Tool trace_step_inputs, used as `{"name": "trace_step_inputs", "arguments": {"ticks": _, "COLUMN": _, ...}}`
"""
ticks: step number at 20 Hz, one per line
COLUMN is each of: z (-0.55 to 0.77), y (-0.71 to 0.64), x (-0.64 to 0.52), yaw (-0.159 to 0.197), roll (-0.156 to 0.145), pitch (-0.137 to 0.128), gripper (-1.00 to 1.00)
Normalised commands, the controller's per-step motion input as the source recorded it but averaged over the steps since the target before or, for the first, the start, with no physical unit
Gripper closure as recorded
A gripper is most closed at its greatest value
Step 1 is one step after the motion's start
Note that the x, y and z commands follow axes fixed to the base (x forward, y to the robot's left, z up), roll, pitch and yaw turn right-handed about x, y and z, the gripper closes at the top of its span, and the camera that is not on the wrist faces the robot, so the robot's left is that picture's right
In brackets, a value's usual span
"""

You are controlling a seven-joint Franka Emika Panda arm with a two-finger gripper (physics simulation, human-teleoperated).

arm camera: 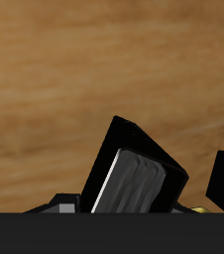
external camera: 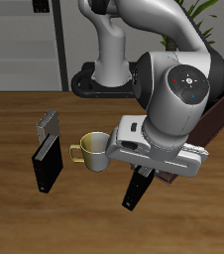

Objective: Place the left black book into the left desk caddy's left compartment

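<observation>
The pincer (external camera: 142, 177) is clenched on the left black book (external camera: 136, 189), which hangs tilted beneath it, clear of the table (external camera: 15, 218); in the wrist view the same book (arm camera: 134, 174) is seen close up between the jaws, its pale page edge showing, with bare wood behind it. The pick-up is therefore judged done and the carrying under way. The left desk caddy (external camera: 220, 111) is only partly seen, behind the arm and farther back than the pincer, right next to the held book; its compartments are hidden, so the left one cannot be made out. Still to be done: the book is to be brought over the caddy, lined up with the left compartment, lowered in and let go. A yellow mug (external camera: 94, 151) stands just beside the pincer, and another black book (external camera: 48, 154) lies beyond the mug, untouched
</observation>
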Motion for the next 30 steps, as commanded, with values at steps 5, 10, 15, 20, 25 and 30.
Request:
{"name": "trace_step_inputs", "arguments": {"ticks": 5, "z": 0.73, "y": 0.06, "x": -0.40, "yaw": 0.065, "roll": 0.003, "pitch": -0.081, "gripper": 1.00}}
{"name": "trace_step_inputs", "arguments": {"ticks": 10, "z": 0.83, "y": 0.07, "x": -0.47, "yaw": 0.070, "roll": 0.032, "pitch": -0.081, "gripper": 1.00}}
{"name": "trace_step_inputs", "arguments": {"ticks": 15, "z": 0.72, "y": 0.08, "x": -0.58, "yaw": 0.052, "roll": 0.057, "pitch": -0.082, "gripper": 1.00}}
{"name": "trace_step_inputs", "arguments": {"ticks": 20, "z": 0.18, "y": 0.18, "x": -0.54, "yaw": -0.007, "roll": -0.043, "pitch": 0.030, "gripper": 1.00}}
{"name": "trace_step_inputs", "arguments": {"ticks": 25, "z": 0.12, "y": 0.21, "x": -0.63, "yaw": 0.017, "roll": -0.044, "pitch": -0.036, "gripper": 1.00}}
{"name": "trace_step_inputs", "arguments": {"ticks": 30, "z": 0.13, "y": 0.05, "x": -0.72, "yaw": -0.027, "roll": -0.061, "pitch": -0.070, "gripper": 1.00}}
